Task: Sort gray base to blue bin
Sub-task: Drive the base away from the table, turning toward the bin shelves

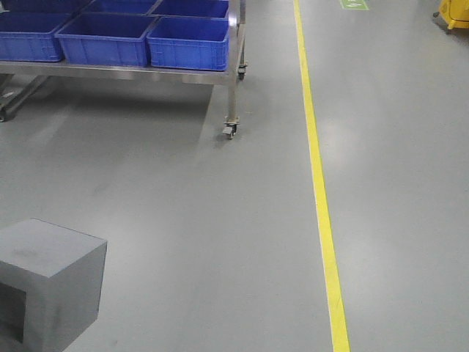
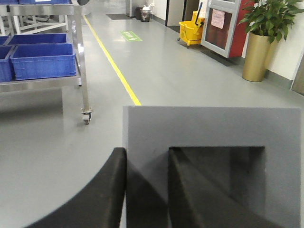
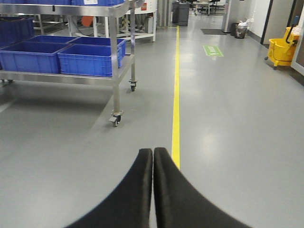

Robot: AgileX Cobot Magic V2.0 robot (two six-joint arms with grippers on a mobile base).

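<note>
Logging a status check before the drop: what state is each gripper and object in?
gray base: clamped by its recess border, not yet in a bin.
left gripper: shut on gray base.
right gripper: shut, empty.
blue bins: open-topped, on the cart shelf.

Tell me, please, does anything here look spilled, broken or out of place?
Nothing stands out. The gray base looks intact in the left gripper, the blue bins sit straight on the cart, and the floor shows no spill.
</note>
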